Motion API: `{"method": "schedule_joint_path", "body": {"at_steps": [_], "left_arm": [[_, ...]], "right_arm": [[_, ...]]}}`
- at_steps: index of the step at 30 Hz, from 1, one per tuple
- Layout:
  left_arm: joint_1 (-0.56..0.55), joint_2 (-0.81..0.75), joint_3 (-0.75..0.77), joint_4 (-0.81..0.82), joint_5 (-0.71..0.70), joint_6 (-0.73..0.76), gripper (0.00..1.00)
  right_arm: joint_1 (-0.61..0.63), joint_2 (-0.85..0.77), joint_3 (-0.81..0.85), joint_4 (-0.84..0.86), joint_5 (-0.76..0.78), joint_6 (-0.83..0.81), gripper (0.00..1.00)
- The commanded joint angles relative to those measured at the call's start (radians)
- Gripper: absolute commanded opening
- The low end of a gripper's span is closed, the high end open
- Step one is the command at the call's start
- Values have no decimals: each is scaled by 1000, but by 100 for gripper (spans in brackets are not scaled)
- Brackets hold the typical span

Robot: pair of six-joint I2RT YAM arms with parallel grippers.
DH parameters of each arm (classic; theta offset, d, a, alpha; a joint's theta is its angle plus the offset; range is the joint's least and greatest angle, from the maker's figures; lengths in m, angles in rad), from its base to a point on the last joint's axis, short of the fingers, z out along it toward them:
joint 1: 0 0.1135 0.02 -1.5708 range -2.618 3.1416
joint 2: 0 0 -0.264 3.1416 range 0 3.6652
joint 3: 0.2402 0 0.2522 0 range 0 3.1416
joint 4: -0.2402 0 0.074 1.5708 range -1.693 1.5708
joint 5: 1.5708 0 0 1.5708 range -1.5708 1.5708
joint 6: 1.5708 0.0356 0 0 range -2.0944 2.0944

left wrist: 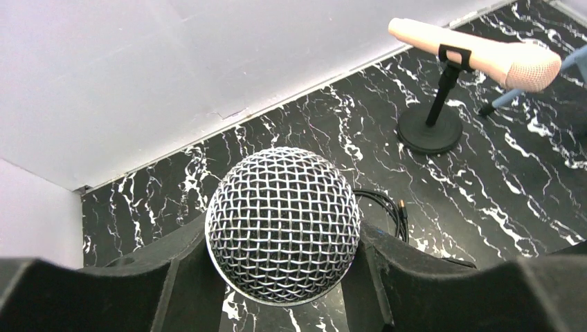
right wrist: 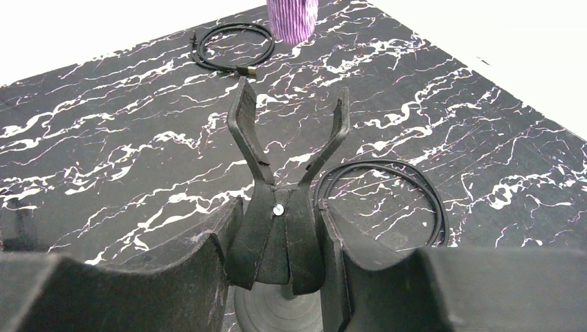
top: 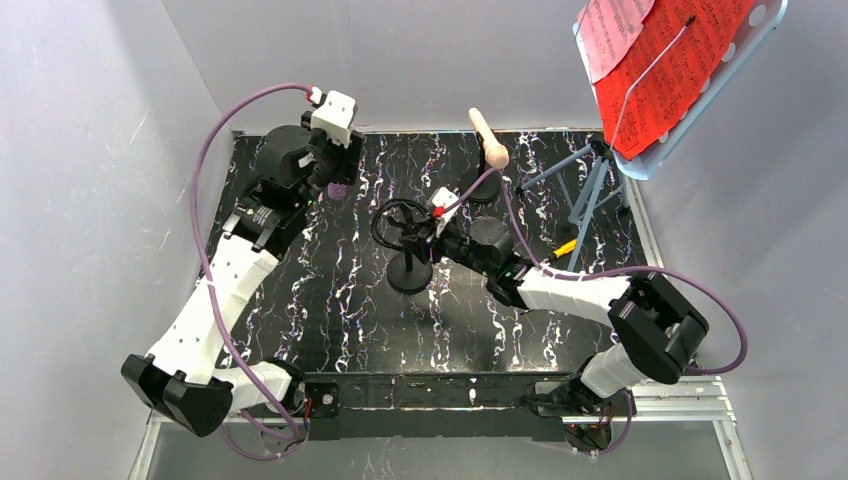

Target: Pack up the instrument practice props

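While upright, mic post (right wrist: 277, 207) inside right claw (right wrist: 280, 242)

The purple glitter microphone (left wrist: 284, 225) is held above the mat's far left, clamped just below its silver mesh grille by the left gripper (left wrist: 282, 283). The cream microphone (top: 489, 138) lies tilted in a black round-based post (left wrist: 429, 129). The second post (top: 409, 272), its forked clip empty, is pinched by the right gripper (right wrist: 280, 270). Red pages (top: 670, 70) and a pink page (top: 610, 30) lie on the music stand (top: 760, 60)

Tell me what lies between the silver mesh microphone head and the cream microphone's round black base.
Left wrist view: a thin black coiled cable beside the silver mesh head; beyond it, bare marble tabletop up to the round black base.
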Motion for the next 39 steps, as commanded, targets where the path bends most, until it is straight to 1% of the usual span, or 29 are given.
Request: {"method": "schedule_joint_path", "body": {"at_steps": [1, 3, 9, 17, 23, 25, 29, 33, 36, 38, 39], "left_arm": [[13, -36, 88, -84, -53, -38, 0], [20, -38, 93, -130, -69, -49, 0], [33, -59, 64, -279, -88, -110, 0], [39, -121, -18, -417, -91, -175, 0], [51, -109, -35, -524, -102, -194, 0], [66, -101, -48, -543, -105, -226, 0], [118, -48, -60, -589, -99, -235, 0], [199, 38, -73, -607, -79, -218, 0], [270, 137, -59, -628, -69, -205, 0], [298, 232, -33, -638, -77, -205, 0], [310, 271, -22, -637, -82, -180, 0]], "right_arm": [[1, -7, -13, -108, -31, 4, 2], [2, -10, -1, -119, -32, 2, 14], [2, -27, 41, -173, -38, 1, 47], [2, -40, 108, -237, -18, 2, 77], [1, -54, 172, -307, 3, 1, 93], [2, -84, 188, -348, 25, -35, 98], [3, -166, 199, -456, 76, -102, 99], [2, -270, 175, -511, 142, -150, 99], [1, -333, 152, -524, 192, -164, 99], [1, -364, 140, -531, 214, -172, 99], [1, -375, 135, -533, 222, -177, 99]]}}
